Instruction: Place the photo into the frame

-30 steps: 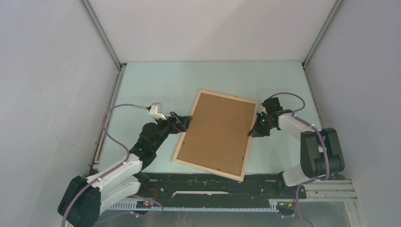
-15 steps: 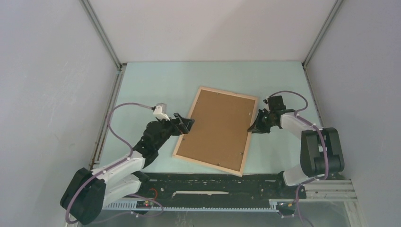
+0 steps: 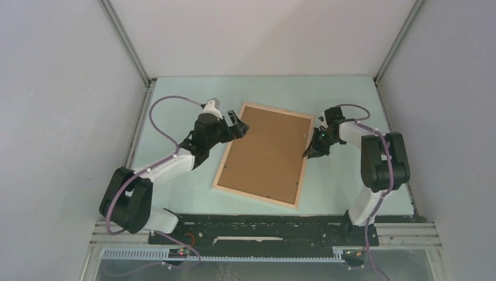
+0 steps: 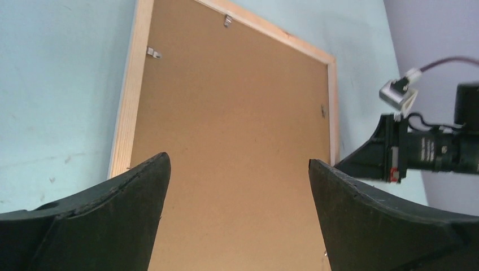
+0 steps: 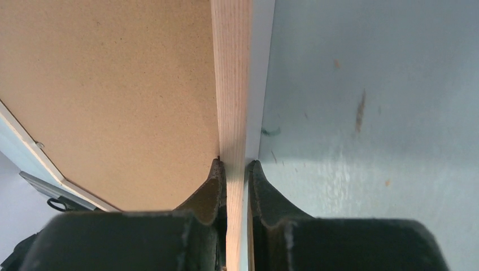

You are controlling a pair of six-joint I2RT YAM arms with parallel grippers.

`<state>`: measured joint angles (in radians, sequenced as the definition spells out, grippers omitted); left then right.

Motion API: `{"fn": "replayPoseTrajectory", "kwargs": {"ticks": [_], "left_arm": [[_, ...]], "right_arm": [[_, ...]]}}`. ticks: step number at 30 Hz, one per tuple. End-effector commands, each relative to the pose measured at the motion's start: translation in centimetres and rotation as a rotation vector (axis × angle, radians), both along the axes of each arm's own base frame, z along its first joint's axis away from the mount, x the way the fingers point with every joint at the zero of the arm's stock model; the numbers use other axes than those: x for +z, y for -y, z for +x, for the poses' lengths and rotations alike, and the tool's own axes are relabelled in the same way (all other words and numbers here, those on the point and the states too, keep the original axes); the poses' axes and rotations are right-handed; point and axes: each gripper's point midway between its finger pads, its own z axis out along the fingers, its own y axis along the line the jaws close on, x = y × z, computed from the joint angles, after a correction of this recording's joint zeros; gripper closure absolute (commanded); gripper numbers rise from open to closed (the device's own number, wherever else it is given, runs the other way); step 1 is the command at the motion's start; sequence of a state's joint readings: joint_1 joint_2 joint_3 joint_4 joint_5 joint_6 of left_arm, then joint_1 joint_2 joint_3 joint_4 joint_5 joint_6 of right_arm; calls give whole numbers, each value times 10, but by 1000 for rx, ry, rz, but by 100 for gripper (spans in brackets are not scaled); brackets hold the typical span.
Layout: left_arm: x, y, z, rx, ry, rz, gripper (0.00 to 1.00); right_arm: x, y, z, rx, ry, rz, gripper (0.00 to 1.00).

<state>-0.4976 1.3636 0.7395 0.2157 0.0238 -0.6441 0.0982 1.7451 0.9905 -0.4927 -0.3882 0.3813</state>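
Two shifts: the left gripper has swung to the far corner of the frame, jaws spread, empty; the right gripper pinches its right rail. It lies face-down between both arms; photo unseen, probably under the backing board.

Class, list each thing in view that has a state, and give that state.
frame: back side up, one long rail gripped
backing board: seated in the frame
left gripper: open, above the backing board
right gripper: shut on the frame

1 frame, 1 backing board, 2 hands: L hand, R hand.
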Motion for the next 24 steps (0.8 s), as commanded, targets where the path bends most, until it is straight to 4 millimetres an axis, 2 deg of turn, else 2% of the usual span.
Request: {"fn": "replayPoseTrajectory", "kwargs": {"ticks": [1, 5, 8, 9, 10, 12, 15, 22, 24], "left_arm": [[10, -25, 45, 140, -11, -82, 0], [-3, -62, 76, 254, -44, -112, 0], [-25, -76, 83, 254, -71, -70, 0], [-35, -77, 82, 242, -102, -72, 0], [-40, -74, 82, 223, -125, -100, 0], [-39, -67, 82, 180, -118, -157, 0], [-43, -65, 84, 180, -131, -164, 0], [-60, -53, 87, 131, -213, -179, 0], [-66, -50, 88, 118, -244, -176, 0]], "right_arm": [[-2, -3, 35, 55, 43, -29, 90], [4, -3, 42, 71, 63, -79, 78], [16, -4, 46, 81, 97, -102, 63], [21, -4, 48, 85, 105, -106, 52], [26, -3, 49, 90, 112, -112, 46], [36, 0, 54, 81, 125, -128, 42], [46, -2, 58, 71, 136, -122, 28], [49, 20, 71, 2, 165, -180, 26], [54, 22, 81, -23, 195, -159, 21]]}}
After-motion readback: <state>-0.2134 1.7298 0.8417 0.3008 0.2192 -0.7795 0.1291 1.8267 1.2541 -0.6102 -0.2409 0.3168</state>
